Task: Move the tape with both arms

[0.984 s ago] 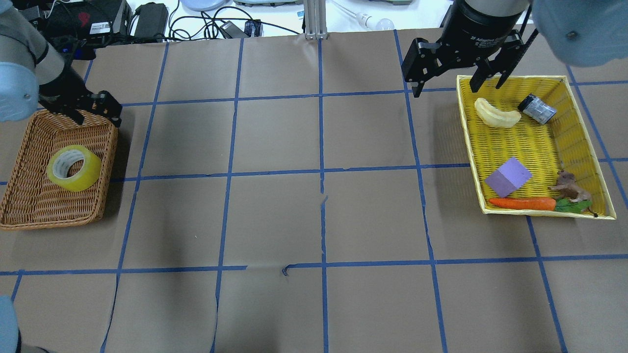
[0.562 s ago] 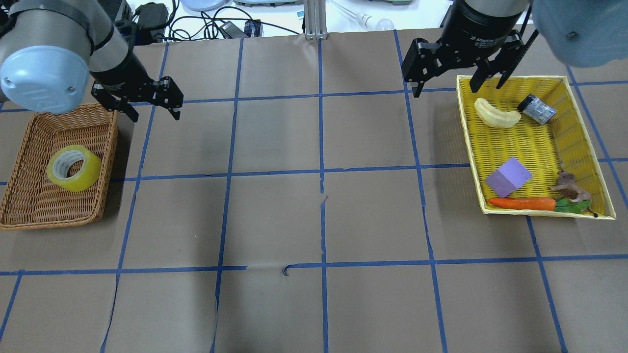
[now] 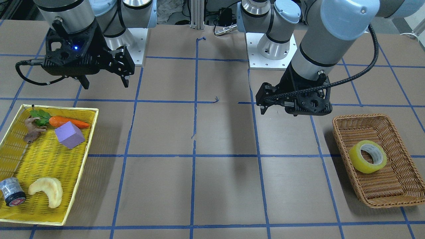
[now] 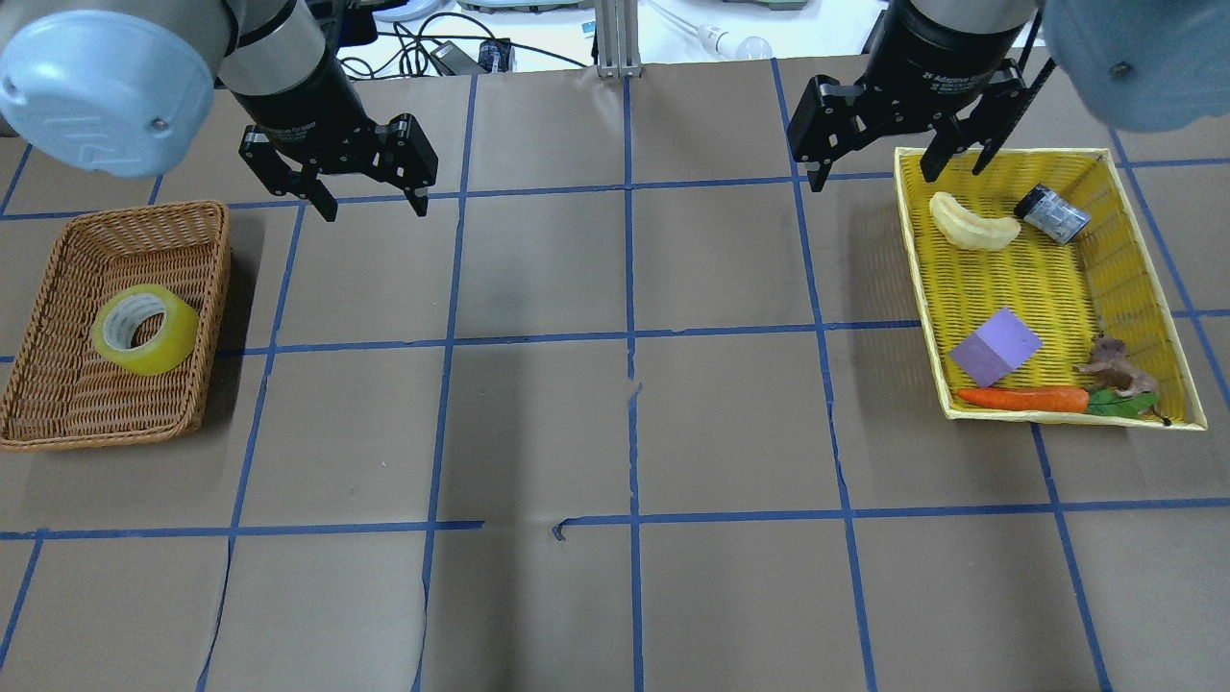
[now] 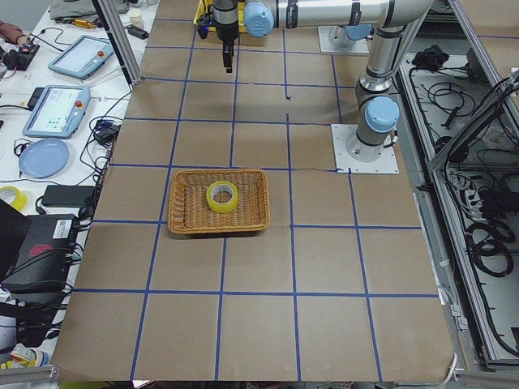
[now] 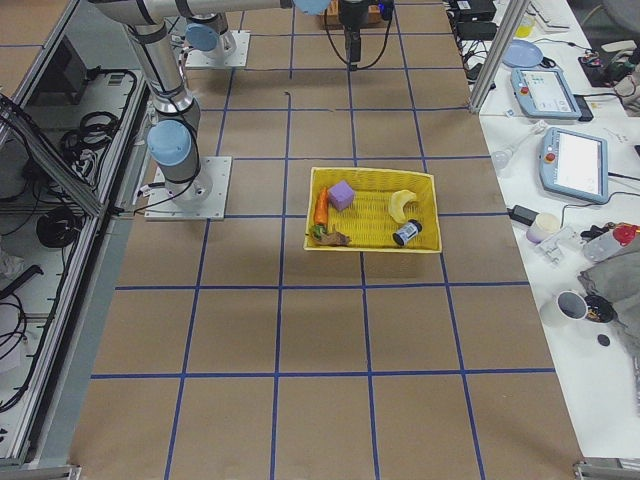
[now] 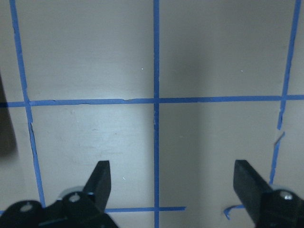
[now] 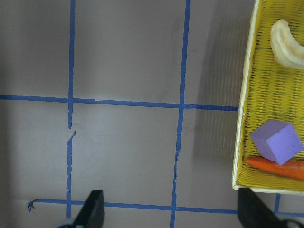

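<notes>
Tape (image 4: 145,330): wide ring, translucent yellow, whitish inner core w/ faint grey print on the core's inside. Outer face glossy, catches light. Hole faces mostly up; looks slightly tipped, can't tell how much. Sits in wicker basket (image 4: 58,404), about mid-length, closer to the long wall on the surface-centre side. Nothing else in the basket. Nothing touches the tape.

Basket is at the robot's left end of the surface (image 4: 615,432), which is brown paper w/ a blue tape grid.

L arm (image 4: 279,58): L jaws spread wide, nothing between them. They hang over bare surface past the basket's far corner, toward centre, well apart from the tape. Left wrist cam shows both fingertips (image 7: 100,178) far apart above a crossing of blue lines. No tape in that view.

R arm (image 4: 947,38): R jaws spread wide too, empty. They hang at the far corner of the yellow tray (image 4: 1153,288), one finger outside the rim over paper, the other over the tray's far edge. Right wrist cam has the tray at the frame's right side.

Tray holds:
- pale banana-shaped piece (image 4: 972,226)
- small grey cylinder (image 4: 1052,213)
- purple cube (image 4: 996,348)
- carrot (image 4: 1023,399)
- small brown figure (image 4: 1115,370)
</notes>
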### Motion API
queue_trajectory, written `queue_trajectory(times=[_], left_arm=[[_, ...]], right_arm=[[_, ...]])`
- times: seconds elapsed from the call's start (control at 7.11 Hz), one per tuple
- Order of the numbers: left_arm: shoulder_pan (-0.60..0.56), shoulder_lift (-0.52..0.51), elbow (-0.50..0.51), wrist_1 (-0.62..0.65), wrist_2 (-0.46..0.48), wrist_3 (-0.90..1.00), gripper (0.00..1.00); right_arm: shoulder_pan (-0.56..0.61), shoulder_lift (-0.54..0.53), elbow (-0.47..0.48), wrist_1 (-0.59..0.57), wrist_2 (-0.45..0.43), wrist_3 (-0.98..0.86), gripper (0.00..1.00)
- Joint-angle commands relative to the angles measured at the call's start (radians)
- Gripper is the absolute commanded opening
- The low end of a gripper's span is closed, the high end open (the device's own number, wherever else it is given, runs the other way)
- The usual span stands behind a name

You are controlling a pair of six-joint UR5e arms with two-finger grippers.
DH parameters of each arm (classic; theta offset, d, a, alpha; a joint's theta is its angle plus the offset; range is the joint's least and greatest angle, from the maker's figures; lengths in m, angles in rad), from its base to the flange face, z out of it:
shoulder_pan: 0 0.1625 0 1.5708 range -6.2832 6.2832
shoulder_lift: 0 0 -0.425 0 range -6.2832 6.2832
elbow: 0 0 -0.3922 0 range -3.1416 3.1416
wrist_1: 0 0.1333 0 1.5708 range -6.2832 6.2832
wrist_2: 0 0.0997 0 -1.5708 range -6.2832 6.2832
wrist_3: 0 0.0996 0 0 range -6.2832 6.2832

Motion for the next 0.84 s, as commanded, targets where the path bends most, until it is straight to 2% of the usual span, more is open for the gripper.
queue_trajectory(times=[0.0,0.28,0.7], left_arm=[[-0.003,0.02,0.021,-0.066,-0.009,0.001,0.94],[-0.003,0.026,0.015,-0.066,-0.006,0.002,0.98],[-0.003,0.026,0.009,-0.065,0.002,0.005,1.0]], right_arm=[[0.0,0.0,0.0,0.0,0.0,0.0,1.0],[0.0,0.0,0.0,0.0,0.0,0.0,1.0],[0.0,0.0,0.0,-0.001,0.002,0.0,1.0]])
